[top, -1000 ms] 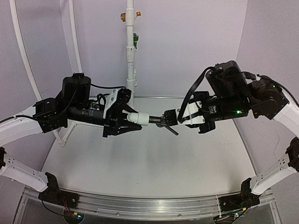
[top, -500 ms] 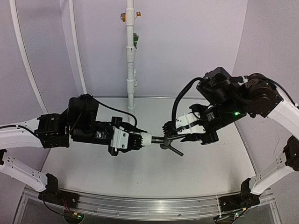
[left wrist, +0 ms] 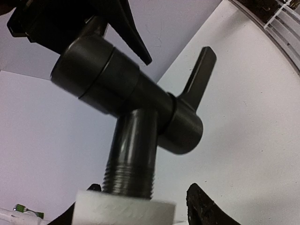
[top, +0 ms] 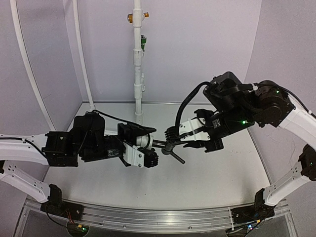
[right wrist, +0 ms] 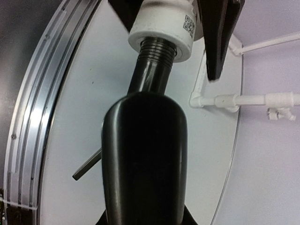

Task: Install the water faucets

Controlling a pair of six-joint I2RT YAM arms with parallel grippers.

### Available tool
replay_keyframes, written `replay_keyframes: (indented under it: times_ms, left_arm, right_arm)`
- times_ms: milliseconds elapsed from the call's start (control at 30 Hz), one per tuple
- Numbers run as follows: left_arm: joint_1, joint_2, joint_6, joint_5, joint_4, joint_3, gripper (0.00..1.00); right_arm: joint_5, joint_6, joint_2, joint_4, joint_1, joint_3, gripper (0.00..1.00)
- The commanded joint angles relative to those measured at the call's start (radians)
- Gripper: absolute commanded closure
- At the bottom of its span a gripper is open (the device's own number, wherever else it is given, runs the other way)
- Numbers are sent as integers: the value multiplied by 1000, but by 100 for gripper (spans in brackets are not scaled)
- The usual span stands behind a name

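The black water faucet (top: 167,146) hangs in mid-air between my two arms. My right gripper (top: 174,135) is shut on its rounded body (right wrist: 145,154), which fills the space between the fingers. The thin lever (right wrist: 86,169) sticks out to the side. The threaded stem (left wrist: 129,173) sits in a white fitting (left wrist: 126,208). My left gripper (top: 144,146) is open around that white fitting (top: 143,141), with a gap showing beside one finger (left wrist: 206,208).
A tall white pipe (top: 138,54) stands at the back wall, carrying an orange valve (top: 131,17) and a green fitting (top: 143,42). Another white pipe (top: 81,54) runs up the left side. An aluminium rail (top: 148,217) borders the near edge.
Both arms have brought the faucet and fitting lower and nearer. My left gripper, shut on the white fitting before, has opened. The right gripper's hold is unchanged.
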Motion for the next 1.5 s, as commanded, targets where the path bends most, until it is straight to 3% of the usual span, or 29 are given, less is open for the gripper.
replay_keyframes:
  times_ms: [0,67,367,600,667,733,900,1167,1333,1467]
  left_arm:
    - [0,-36,-76,-100,100,-17,14]
    - [2,-58,-135,-127,92,-21,1]
    - [31,-166,-430,-238,73,-26,0]
    - [63,-266,-941,-262,-84,39,0]
    - [110,-249,-1117,-168,-188,105,0]
    - [196,-195,-1299,23,-310,181,0]
    - [323,-50,-1554,389,-440,331,0]
    - [444,28,-1803,779,-307,377,5]
    - [504,81,-1922,920,-203,371,11]
    - [507,108,-1927,937,-174,378,15]
  right_arm:
    - [6,-64,-65,381,14,-22,100]
    - [50,-100,-94,408,11,-56,100]
    - [238,-191,-158,536,-9,-191,100]
    - [445,-337,-220,754,-19,-334,100]
    - [473,-396,-225,792,-19,-353,100]
    - [491,-475,-233,847,-20,-381,100]
    - [522,-619,-235,947,-20,-422,100]
    - [536,-731,-237,1041,-20,-448,100]
    - [477,-766,-258,1057,-20,-468,100]
    - [451,-781,-261,1062,-19,-473,100]
